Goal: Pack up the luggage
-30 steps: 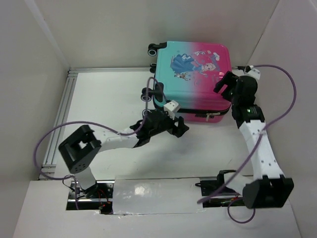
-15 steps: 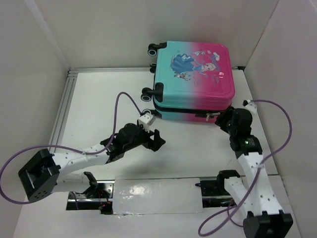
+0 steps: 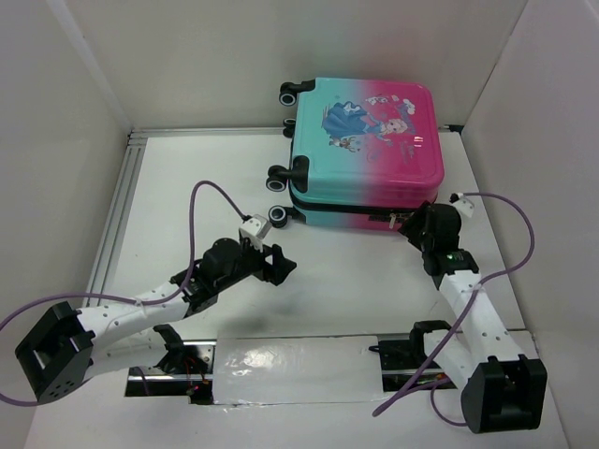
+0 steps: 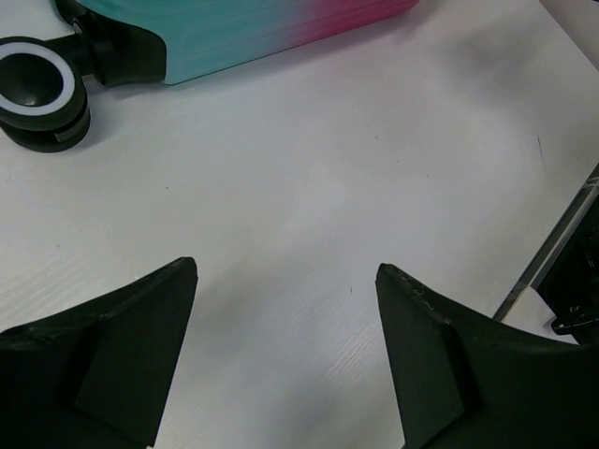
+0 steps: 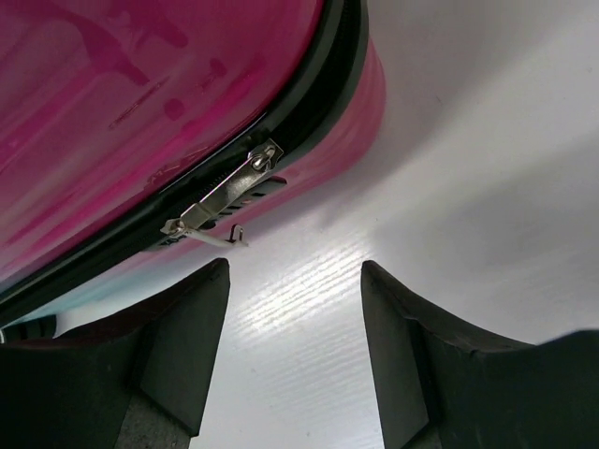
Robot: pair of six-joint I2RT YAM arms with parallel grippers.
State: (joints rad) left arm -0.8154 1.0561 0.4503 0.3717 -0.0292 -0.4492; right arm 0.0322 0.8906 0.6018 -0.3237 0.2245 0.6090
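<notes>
Lying closed at the far right of the table (image 3: 187, 187), the luggage (image 3: 365, 150) leaves bare room left and near. The left gripper (image 3: 279, 266) gapes wide, the right gripper (image 3: 410, 229) less so, both empty; the right sits beside the zipper pulls (image 5: 220, 201), tips hidden from above.

Left gripper (image 3: 284, 267) drew back from luggage (image 3: 365, 140); right gripper came down beside its zipper pulls.

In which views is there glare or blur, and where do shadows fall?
Top external view: even, soft light; the luggage is sharp, with a faint shadow along its near side. Left wrist view: the wheel is crisp, the near jaws dark and soft. Right wrist view: the zipper pull is sharp, a bright sheen on the table below it.
</notes>
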